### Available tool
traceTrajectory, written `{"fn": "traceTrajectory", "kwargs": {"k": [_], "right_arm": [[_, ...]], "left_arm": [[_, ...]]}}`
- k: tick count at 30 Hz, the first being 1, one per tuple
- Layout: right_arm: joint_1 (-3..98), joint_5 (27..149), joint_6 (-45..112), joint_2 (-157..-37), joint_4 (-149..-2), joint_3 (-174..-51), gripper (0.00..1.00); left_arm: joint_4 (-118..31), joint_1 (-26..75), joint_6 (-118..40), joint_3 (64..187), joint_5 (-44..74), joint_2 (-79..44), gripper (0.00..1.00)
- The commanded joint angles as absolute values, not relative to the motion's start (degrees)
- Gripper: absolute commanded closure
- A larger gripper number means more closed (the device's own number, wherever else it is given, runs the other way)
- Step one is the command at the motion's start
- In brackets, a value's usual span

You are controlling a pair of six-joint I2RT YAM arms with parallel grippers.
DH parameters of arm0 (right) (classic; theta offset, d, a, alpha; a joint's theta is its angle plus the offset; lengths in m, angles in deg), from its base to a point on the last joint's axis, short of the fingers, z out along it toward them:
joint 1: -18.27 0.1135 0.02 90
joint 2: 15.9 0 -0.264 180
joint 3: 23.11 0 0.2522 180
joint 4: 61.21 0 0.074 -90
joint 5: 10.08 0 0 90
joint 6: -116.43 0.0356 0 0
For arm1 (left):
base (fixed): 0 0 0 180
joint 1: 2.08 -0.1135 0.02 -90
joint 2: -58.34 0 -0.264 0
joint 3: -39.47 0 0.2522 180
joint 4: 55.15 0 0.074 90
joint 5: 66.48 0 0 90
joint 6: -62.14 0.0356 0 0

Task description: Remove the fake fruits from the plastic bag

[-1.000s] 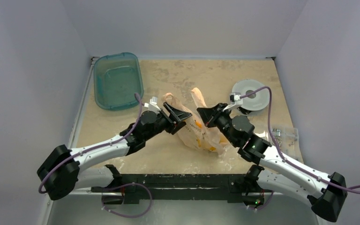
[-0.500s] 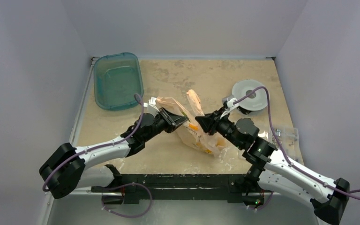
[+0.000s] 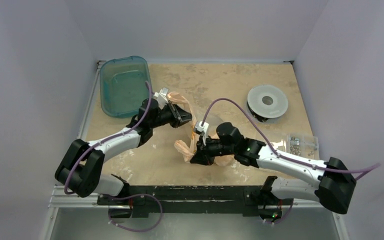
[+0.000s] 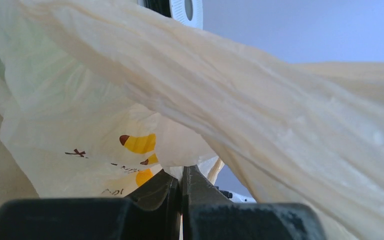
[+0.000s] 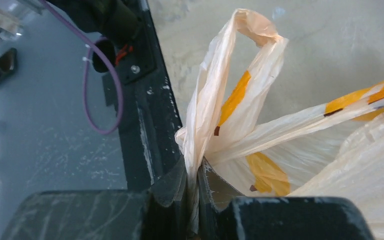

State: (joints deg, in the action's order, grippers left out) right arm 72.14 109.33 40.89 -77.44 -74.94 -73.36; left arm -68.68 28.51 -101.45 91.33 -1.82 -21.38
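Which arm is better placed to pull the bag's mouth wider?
Likely left. Both pincers are shut on the plastic bag; the left pincer has bare table beyond it, while the right pincer sits close to the near-edge rail.

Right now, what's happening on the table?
Both arms are working the plastic bag. The left gripper is shut on a fold of it near the teal bin, the right gripper is shut on a loop handle toward the near edge, and the bag is stretched between them. No fake fruit shows outside the bag yet.
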Motion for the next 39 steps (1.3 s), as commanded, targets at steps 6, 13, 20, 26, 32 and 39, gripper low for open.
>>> {"fn": "traceTrajectory", "kwargs": {"k": [6, 13, 20, 26, 32, 39], "right_arm": [[75.1, 95.8, 41.4, -75.4, -84.7, -77.8, 0.58], [75.0, 83.1, 46.1, -70.5, -92.7, -88.9, 0.25], [75.0, 66.4, 47.8, -81.2, -102.1, -100.2, 0.03], [75.0, 64.5, 53.5, -89.4, -101.4, -99.1, 0.19], [75.0, 58.1, 58.8, -90.0, -96.9, -92.0, 0.46], [65.1, 48.8, 58.9, -87.8, -94.4, -90.0, 0.98]], "left_arm": [[-55.7, 25.0, -91.0, 96.3, -9.3, -17.4, 1.00], [-54.8, 25.1, -90.7, 91.0, -11.5, -14.0, 1.00], [-55.9, 25.2, -91.5, 88.5, -11.6, -10.1, 1.00], [-55.5, 25.2, -91.1, 89.1, -11.7, -9.6, 1.00], [-55.6, 25.3, -91.8, 88.6, -11.8, -8.7, 1.00], [-46.7, 25.3, -87.9, 88.7, -7.6, -4.8, 1.00]]}}
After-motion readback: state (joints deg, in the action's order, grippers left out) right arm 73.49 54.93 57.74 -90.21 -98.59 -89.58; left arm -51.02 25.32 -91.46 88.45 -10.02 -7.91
